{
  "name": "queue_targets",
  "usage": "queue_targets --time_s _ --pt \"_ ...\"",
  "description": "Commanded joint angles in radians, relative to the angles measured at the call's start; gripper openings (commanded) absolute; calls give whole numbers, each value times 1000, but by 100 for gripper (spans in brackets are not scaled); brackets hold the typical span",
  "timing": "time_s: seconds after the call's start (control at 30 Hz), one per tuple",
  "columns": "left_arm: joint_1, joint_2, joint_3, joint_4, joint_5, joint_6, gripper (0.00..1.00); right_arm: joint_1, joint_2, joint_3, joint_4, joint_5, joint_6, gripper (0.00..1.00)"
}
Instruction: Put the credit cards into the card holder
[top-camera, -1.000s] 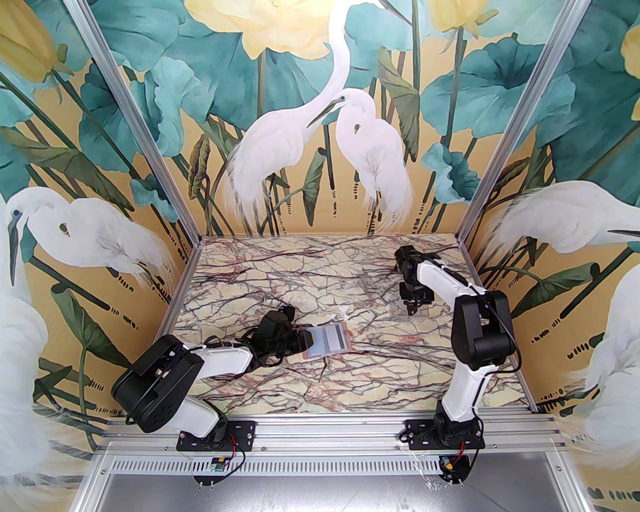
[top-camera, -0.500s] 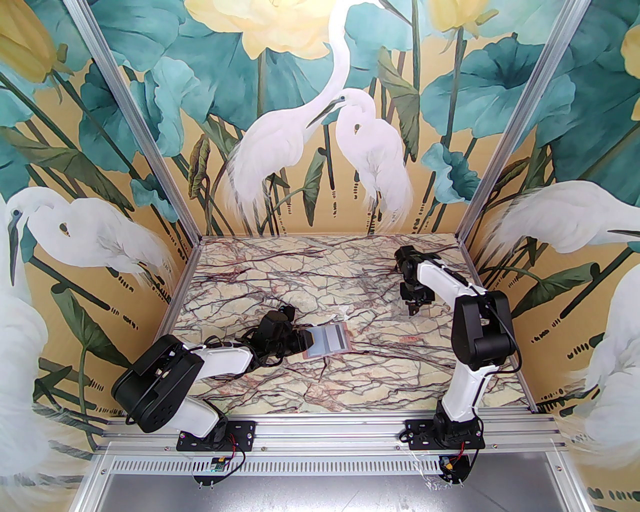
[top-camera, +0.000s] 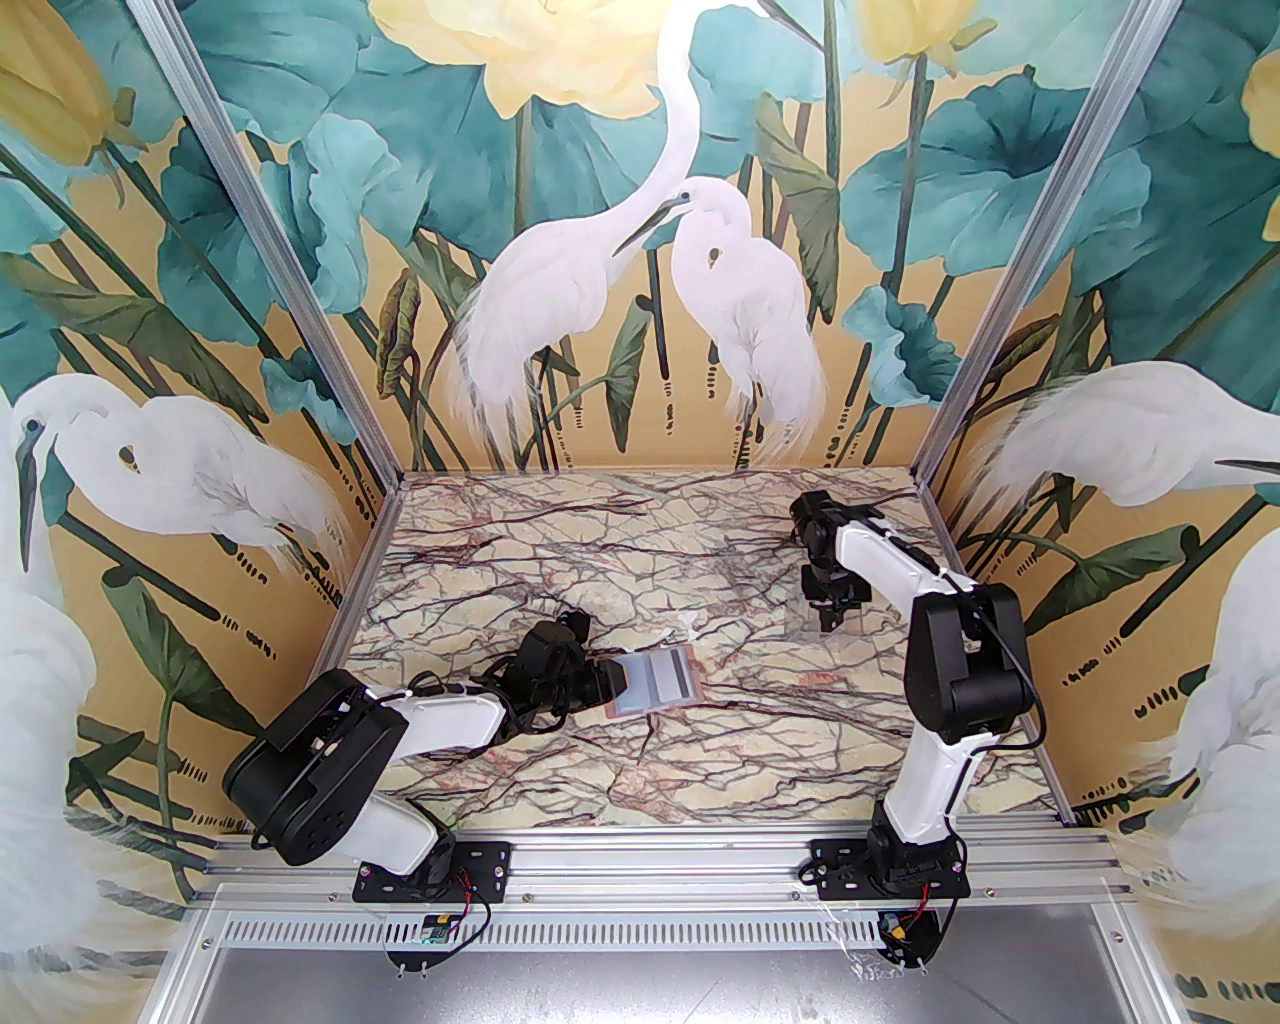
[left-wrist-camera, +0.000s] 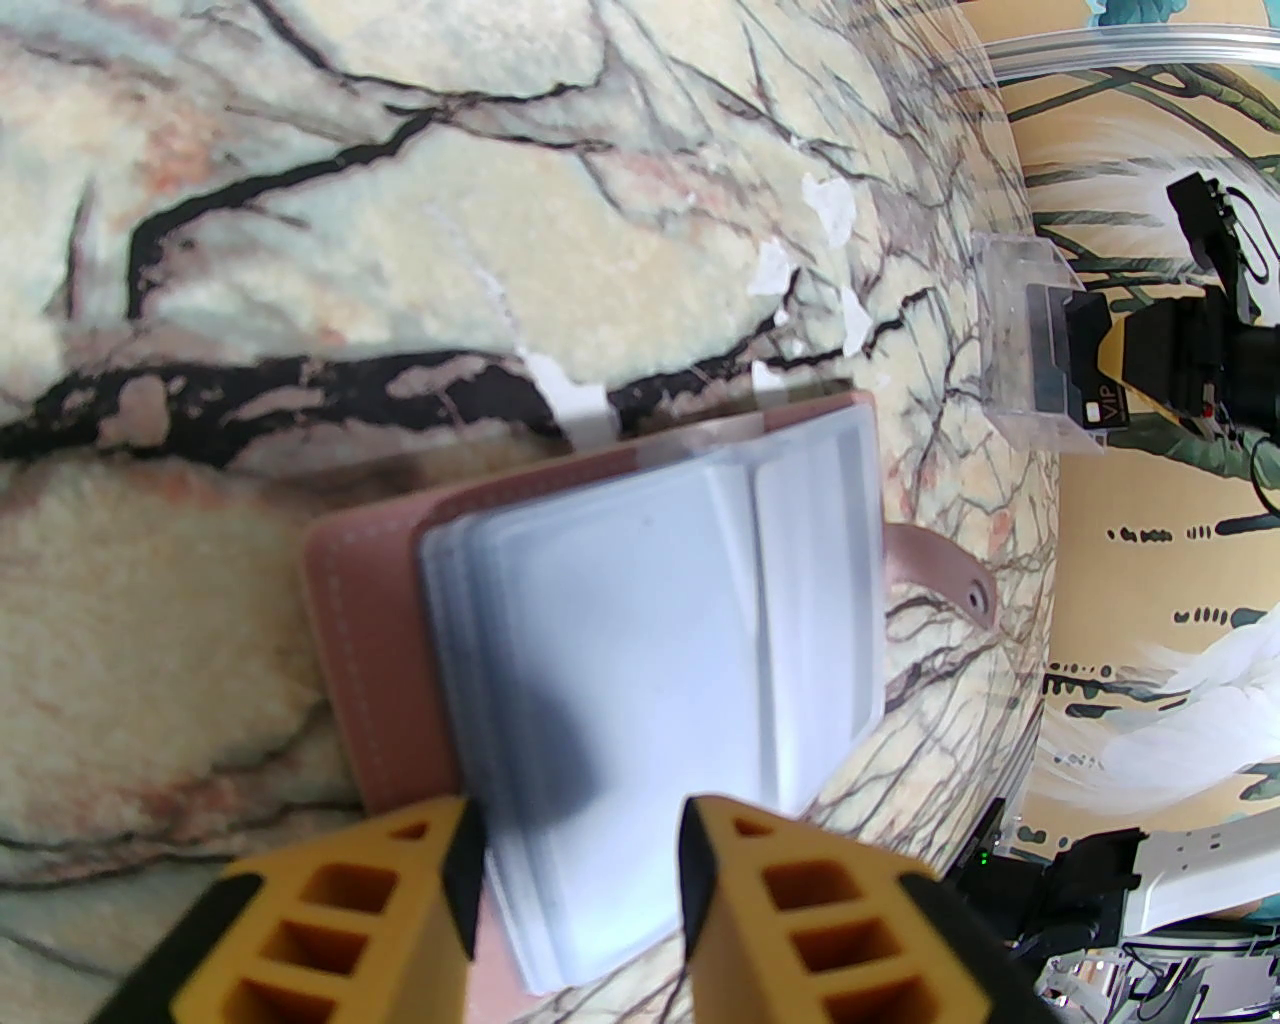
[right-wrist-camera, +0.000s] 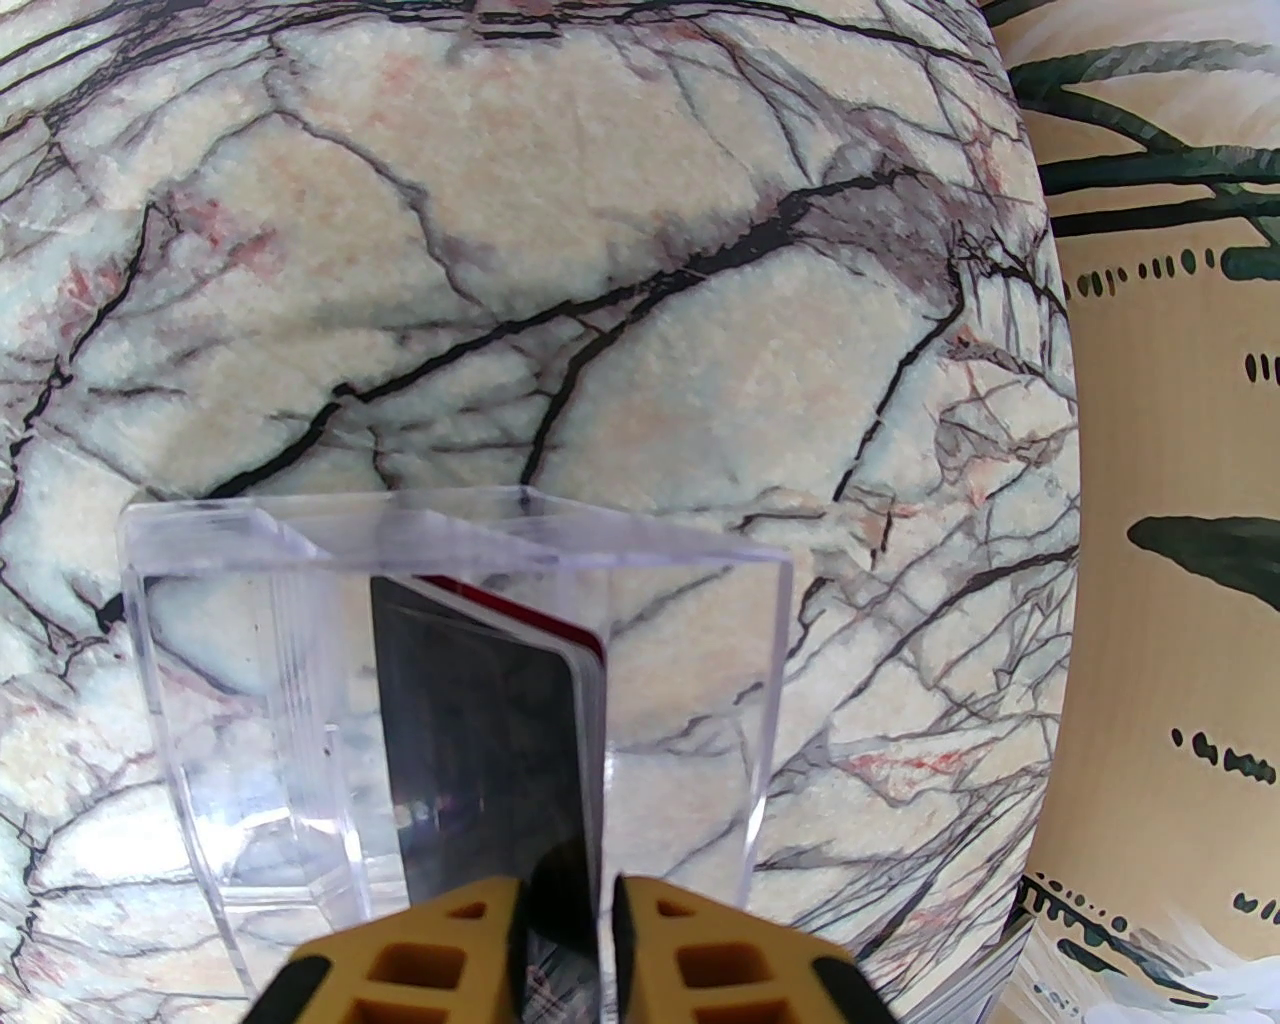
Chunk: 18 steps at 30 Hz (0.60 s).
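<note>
no card in the holder yet, first pick only at the box

the card holder (left-wrist-camera: 640, 600) lies open near the middle of the counter (top-camera: 520, 560), pink cover down and pale sleeves facing up. no card shows in the sleeves. the left fingers (left-wrist-camera: 400, 870) stand apart, one on each side of the sleeves' near edge, and are not clamped on them. whether they press the holder down i cannot tell.

the credit cards (right-wrist-camera: 480, 730), a dark one with a red one behind it, stand on edge in a clear box (right-wrist-camera: 690, 640). the box is well apart from the holder, toward the far right of the counter. the right fingers (right-wrist-camera: 470, 930) reach into the box with only a narrow gap, the dark card's near edge between them. whether they pinch it i cannot tell.

as i judge it, nothing is stowed. each card must be lifted out, carried over and slid into a sleeve.
</note>
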Motion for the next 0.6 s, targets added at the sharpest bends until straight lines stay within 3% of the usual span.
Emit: queue_targets --time_s 0.0,0.57 --pt "3 30 -23 -37 -13 -8 41 -6 -48 16 -22 26 -10 20" --pt "2 39 -22 -35 -12 -7 41 -5 -63 11 -23 -14 -8 8"
